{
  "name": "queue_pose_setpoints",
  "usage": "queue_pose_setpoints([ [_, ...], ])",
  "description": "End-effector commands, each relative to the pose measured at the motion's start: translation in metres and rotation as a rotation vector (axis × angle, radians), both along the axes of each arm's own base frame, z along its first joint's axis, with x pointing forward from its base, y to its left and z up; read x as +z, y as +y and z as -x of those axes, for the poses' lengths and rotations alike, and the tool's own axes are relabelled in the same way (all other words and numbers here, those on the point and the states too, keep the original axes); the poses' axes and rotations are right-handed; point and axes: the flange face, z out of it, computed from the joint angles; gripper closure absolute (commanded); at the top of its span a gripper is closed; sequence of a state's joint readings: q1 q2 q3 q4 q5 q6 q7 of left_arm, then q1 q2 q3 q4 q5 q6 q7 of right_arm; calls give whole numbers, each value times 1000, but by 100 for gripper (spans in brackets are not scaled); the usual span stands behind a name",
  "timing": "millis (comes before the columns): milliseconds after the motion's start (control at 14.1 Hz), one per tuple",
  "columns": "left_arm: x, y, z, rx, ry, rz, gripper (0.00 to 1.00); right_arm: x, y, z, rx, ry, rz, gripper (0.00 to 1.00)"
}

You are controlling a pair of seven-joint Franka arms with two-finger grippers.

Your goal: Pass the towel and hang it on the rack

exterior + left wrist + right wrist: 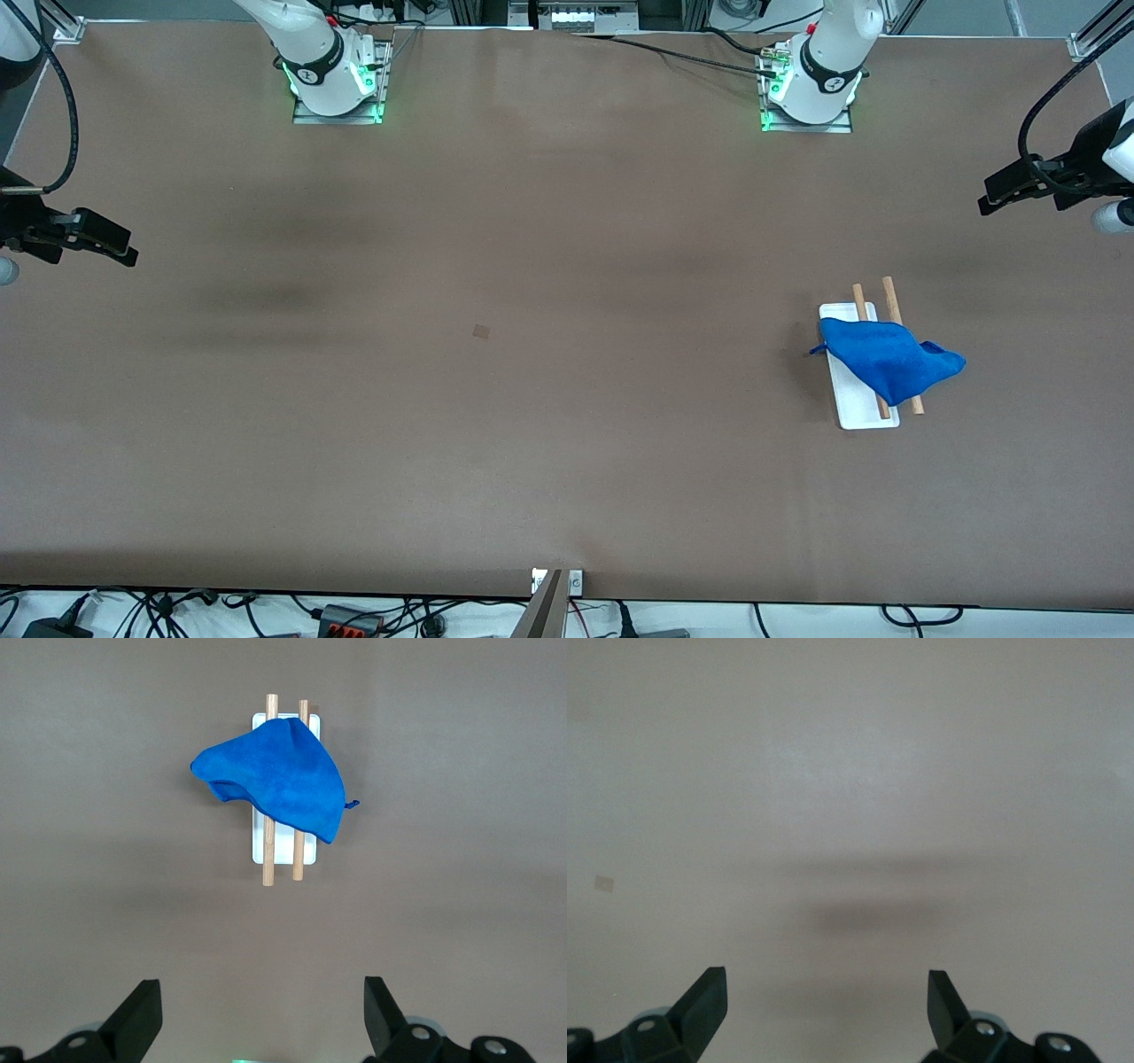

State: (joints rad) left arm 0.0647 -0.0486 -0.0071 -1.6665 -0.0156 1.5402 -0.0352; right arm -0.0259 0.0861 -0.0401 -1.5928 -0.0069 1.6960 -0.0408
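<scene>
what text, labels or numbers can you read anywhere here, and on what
None can be read.
Towel: plain blue, no tag text visible.
Rack: plain white base and bare wooden rods.
Right arm base and left arm base: each bears a small round dark mark, too small to read.
Both wrist views: no writing.

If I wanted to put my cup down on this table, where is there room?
Nearly anywhere: the brown table lies bare from the right arm's end to the middle. Only the rack with the blue towel draped over it, toward the left arm's end, takes space.
</scene>
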Motion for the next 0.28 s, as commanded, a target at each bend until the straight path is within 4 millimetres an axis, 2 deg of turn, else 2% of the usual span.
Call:
queue_pose_setpoints([
  [0,1,-2,5,1,3,13,0,7,1,4,7,4,-13,0],
  [214,1,-2,5,1,3,14,0,7,1,4,7,4,-10,0],
])
